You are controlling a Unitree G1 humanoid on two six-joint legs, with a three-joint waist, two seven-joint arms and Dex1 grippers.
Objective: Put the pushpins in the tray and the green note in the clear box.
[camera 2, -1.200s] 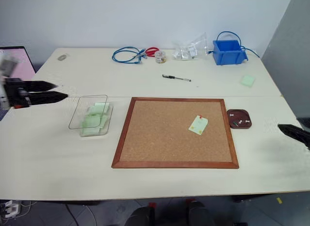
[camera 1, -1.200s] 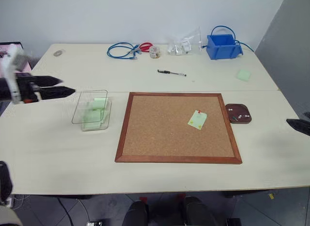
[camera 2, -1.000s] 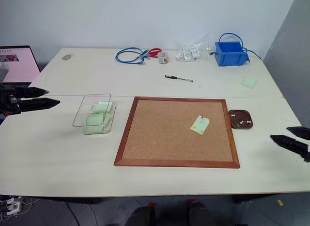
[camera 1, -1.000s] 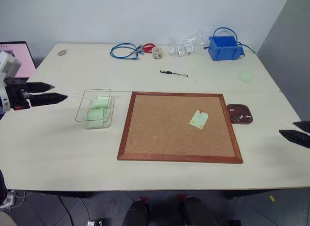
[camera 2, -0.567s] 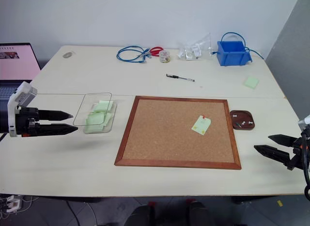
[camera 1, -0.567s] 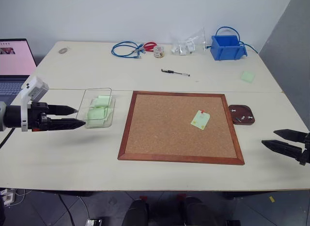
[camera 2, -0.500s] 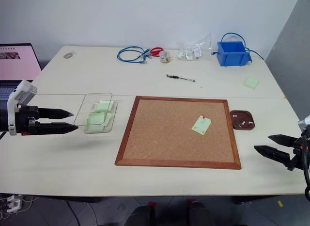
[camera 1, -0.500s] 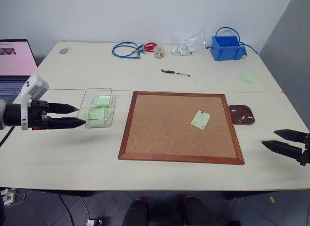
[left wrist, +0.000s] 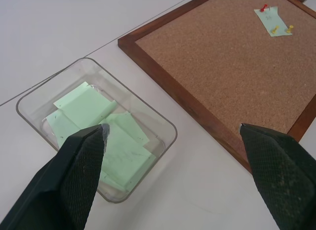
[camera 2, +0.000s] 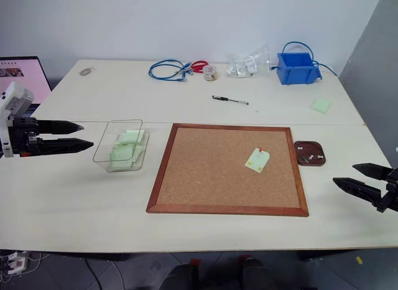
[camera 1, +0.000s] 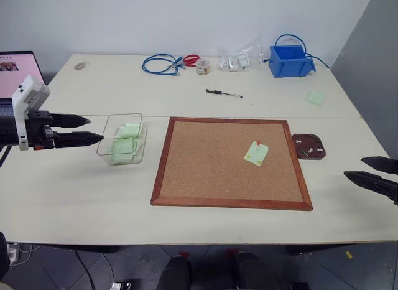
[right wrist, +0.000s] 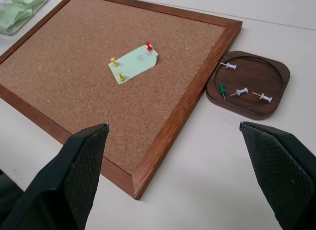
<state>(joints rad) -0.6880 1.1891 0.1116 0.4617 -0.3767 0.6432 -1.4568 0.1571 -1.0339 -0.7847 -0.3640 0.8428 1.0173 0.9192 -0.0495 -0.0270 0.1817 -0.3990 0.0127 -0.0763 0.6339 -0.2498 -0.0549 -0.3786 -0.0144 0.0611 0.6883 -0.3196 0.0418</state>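
I am at the start of a pin-pulling step: the green note [right wrist: 133, 64] sits on the cork board [camera 1: 205, 172], fixed by one red and two yellow pushpins [right wrist: 148, 45]. My right gripper [camera 2: 367, 181] hovers spread and empty off the board's right edge, just beyond the tray [right wrist: 249, 84], which already holds four pins. My left gripper [camera 1: 84, 129], also spread and empty, hangs just beside the clear box [camera 1: 121, 140] with notes inside. Next I judge I must pinch a tiny pin head; bare table around the board gives room.
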